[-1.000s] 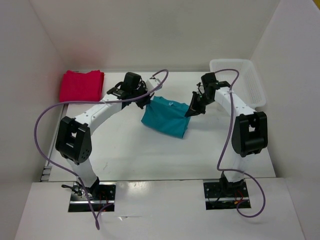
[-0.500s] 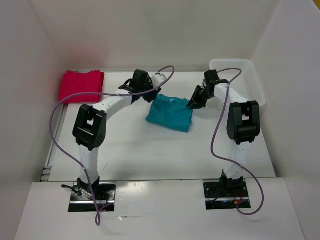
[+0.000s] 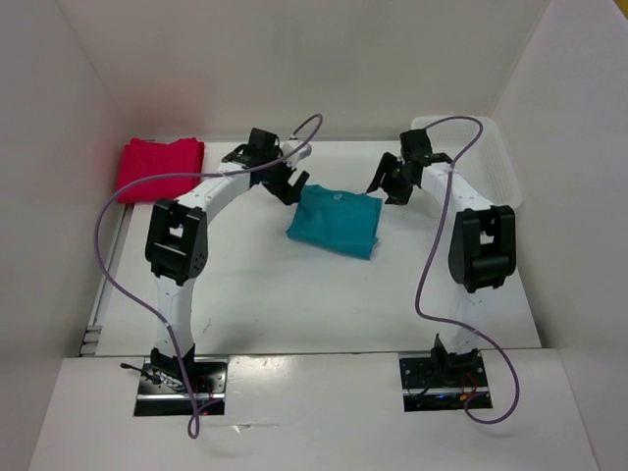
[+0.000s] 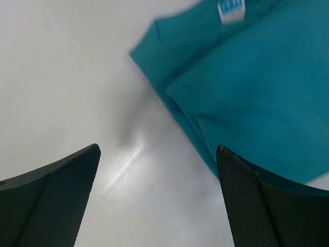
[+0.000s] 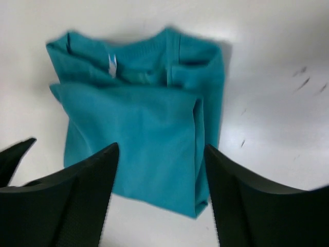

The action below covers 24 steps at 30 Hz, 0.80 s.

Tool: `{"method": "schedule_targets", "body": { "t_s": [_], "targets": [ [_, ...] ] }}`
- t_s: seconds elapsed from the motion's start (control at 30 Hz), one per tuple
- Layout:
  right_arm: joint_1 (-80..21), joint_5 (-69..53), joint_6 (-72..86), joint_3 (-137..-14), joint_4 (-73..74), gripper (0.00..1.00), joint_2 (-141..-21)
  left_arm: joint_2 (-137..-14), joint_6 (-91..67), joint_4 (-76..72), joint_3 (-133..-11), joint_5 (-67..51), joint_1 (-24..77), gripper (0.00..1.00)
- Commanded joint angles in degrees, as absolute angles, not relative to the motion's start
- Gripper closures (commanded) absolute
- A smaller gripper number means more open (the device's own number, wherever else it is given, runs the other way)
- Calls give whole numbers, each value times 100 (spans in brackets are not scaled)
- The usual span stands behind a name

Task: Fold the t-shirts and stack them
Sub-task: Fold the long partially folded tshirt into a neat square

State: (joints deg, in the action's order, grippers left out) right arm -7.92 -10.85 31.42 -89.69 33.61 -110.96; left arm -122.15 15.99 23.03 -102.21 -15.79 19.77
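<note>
A teal-blue t-shirt (image 3: pixel 336 221) lies folded flat on the white table, its collar and label toward the back. My left gripper (image 3: pixel 286 184) hovers open just off its left edge, and in the left wrist view the shirt (image 4: pixel 252 87) sits beyond the right finger with bare table between the gripper's (image 4: pixel 158 149) fingers. My right gripper (image 3: pixel 387 183) hangs open at the shirt's back right corner. In the right wrist view this gripper (image 5: pixel 162 149) is above the shirt (image 5: pixel 139 123), holding nothing. A folded pink-red shirt pile (image 3: pixel 159 167) rests at the back left.
A white lattice basket (image 3: pixel 491 147) stands at the back right, close behind the right arm. White walls enclose the table on three sides. Purple cables loop from both arms.
Both grippers have opened and let go of the teal-blue shirt, then drawn back from it. The shirt, folded over, has settled flat on the table.
</note>
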Motion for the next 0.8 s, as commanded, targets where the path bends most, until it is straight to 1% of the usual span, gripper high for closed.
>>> {"method": "schedule_targets", "body": {
  "t_s": [0.0,0.03,0.07,0.17,0.27,0.3,0.43,0.5,0.53,0.63,0.67,0.73,0.77],
  "targets": [
    [-940,-1079,3084,-8037,3349,26,-10416,-11883,1328,3348,-9784,-2477,1837,0],
    [-1010,-1081,3163,-7859,3279,26,-10415,-11831,1327,3349,-9652,-2757,1837,0],
    [-1011,-1177,3164,-7570,3104,24,-10345,-11830,1197,3349,-9529,-2847,1837,0],
    [-1134,-1406,3313,-7165,2831,24,-10293,-11778,924,3192,-9124,-3136,1837,0],
    [-1353,-1459,3313,-7075,2830,24,-10292,-11716,634,2849,-8781,-3251,1837,0],
    [-1354,-1459,3313,-6884,2830,22,-10292,-11716,633,2795,-8728,-3339,1837,0],
    [-1354,-1739,3366,-6277,2664,22,-10169,-11663,431,2436,-8438,-3094,1960,0],
    [-1354,-1915,3418,-6056,2584,25,-10169,-11715,378,2435,-8385,-3155,2013,0],
    [-1406,-1994,3419,-6056,2584,32,-10169,-11716,326,2435,-8385,-3207,2013,5],
    [-1406,-2048,3358,-6003,2584,51,-10222,-11558,325,2435,-8078,-3156,2065,21],
    [-1406,-2048,3357,-5942,2636,61,-10222,-11488,377,2435,-7973,-3155,2118,29],
    [-1406,-2048,3244,-5880,2689,69,-10161,-11225,378,2435,-7701,-3155,2118,34],
    [-1406,-2048,3243,-5793,2759,77,-10099,-11111,378,2374,-7403,-3155,2179,37]
  ]
}}
